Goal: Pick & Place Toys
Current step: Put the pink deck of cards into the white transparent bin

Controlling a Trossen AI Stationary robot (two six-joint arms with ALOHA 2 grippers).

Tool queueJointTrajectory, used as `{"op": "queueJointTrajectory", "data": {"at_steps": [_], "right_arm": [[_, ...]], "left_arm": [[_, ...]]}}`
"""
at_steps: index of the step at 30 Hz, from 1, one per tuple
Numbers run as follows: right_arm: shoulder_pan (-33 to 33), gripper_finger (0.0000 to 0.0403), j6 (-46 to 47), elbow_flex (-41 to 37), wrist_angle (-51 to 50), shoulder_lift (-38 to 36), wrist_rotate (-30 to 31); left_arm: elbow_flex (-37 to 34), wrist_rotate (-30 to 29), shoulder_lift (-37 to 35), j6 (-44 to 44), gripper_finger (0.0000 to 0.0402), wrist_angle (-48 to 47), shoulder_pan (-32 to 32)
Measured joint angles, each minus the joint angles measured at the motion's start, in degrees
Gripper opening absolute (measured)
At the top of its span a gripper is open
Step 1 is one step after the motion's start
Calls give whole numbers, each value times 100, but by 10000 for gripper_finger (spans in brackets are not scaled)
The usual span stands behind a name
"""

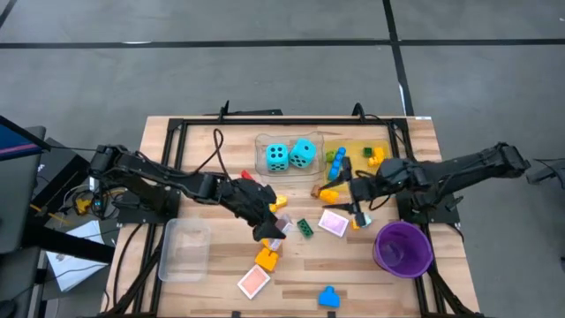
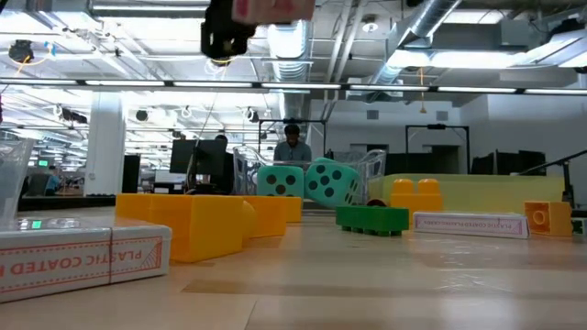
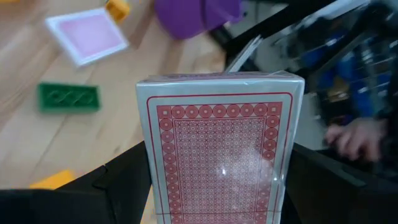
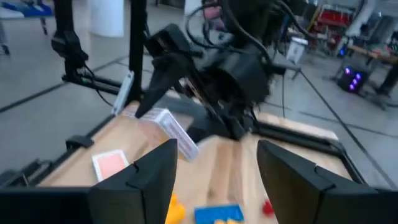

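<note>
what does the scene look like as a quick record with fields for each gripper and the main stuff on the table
left gripper: shut on a red-backed card deck, raised above mid-table
right gripper: open, empty, near the purple bowl
dice: two, in a clear tray at the far side
green brick: loose on the table
second clear tray: near left

Two turquoise dice (image 1: 290, 155) in tray (image 1: 265, 165)

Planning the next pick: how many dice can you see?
2: left die and right die, side by side in the clear tray. Others may be hidden.
</note>
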Motion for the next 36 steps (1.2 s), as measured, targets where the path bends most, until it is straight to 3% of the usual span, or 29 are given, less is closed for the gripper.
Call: {"op": "queueJointTrajectory", "data": {"at_steps": [5, 20, 29, 33, 36], "right_arm": [[145, 214, 0, 157, 633, 606, -291], [117, 214, -149, 1023, 649, 1698, -470], [-93, 213, -135, 1463, 638, 2310, -1542], [-129, 195, -131, 1647, 650, 2456, -1799], [-163, 158, -142, 1717, 577, 2487, -1950]], "left_arm": [[0, 64, 0, -239, 304, 543, 71], [0, 915, -1, -827, 304, 1162, 448], [0, 1148, 0, -980, 304, 1519, 446], [0, 1344, -2, -1059, 304, 1541, 443], [0, 1443, -2, -1072, 304, 1542, 431]]}}
